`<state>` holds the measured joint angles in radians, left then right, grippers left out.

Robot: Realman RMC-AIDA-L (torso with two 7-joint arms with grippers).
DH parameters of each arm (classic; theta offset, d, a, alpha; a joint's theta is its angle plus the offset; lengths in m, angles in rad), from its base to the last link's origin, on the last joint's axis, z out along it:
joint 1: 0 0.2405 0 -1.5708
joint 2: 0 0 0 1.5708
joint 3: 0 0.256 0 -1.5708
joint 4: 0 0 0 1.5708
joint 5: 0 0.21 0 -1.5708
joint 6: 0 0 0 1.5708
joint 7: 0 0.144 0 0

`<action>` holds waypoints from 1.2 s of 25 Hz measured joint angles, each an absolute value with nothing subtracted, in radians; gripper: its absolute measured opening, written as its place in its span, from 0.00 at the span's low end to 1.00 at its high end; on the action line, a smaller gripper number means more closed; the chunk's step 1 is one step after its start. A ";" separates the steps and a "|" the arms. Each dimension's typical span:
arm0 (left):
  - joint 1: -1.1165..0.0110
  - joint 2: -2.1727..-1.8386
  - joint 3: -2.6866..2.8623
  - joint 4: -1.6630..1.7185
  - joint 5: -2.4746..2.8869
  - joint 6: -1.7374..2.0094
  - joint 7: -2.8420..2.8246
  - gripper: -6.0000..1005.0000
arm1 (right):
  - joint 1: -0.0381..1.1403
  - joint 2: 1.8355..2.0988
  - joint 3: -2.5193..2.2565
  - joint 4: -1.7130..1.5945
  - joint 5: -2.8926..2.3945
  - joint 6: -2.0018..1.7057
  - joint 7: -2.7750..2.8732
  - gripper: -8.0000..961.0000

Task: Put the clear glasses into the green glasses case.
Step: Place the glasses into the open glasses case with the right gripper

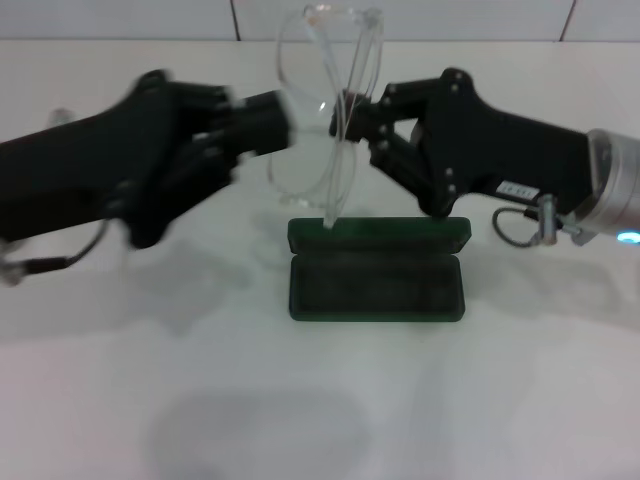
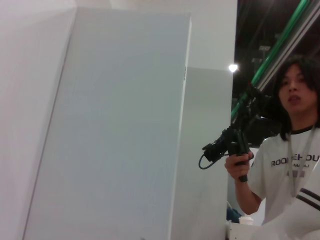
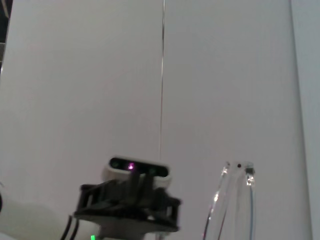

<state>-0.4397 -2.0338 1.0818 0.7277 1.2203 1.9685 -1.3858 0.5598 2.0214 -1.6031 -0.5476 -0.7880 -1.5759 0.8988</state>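
The green glasses case (image 1: 376,273) lies lid-open on the white table (image 1: 320,400), midway across, its long axis running side to side. Straight above its back edge you've got the clear glasses (image 1: 325,120) hanging upright, lenses stacked top to bottom, so they're crosswise to the case. Your right gripper (image 1: 362,122) pinches them on one side; your left gripper (image 1: 285,115) meets them from the other, its grip blurred, can't tell.

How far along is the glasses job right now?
The case lies open on the table. The glasses are up in the air above it, held by the right gripper. Lowering them into the case is left.
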 joint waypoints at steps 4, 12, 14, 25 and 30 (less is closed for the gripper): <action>-0.390 -1.987 1.044 0.729 1.217 2.012 -1.426 0.06 | 0.554 2.000 -1.586 -0.605 -0.817 -1.570 0.911 0.07; -0.300 -1.889 1.042 0.730 1.325 2.029 -1.466 0.06 | 0.511 1.974 -1.436 -1.068 -1.305 -1.487 1.288 0.07; -0.293 -1.891 1.036 0.731 1.360 2.029 -1.453 0.06 | 0.517 1.990 -1.393 -1.210 -1.487 -1.486 1.443 0.07; -0.298 -1.896 0.972 0.726 1.414 2.026 -1.367 0.06 | 0.799 2.018 -1.436 -1.498 -2.142 -1.592 2.138 0.07; -0.300 -1.897 0.958 0.725 1.426 2.022 -1.353 0.06 | 1.007 2.022 -1.493 -1.406 -2.316 -1.710 2.319 0.07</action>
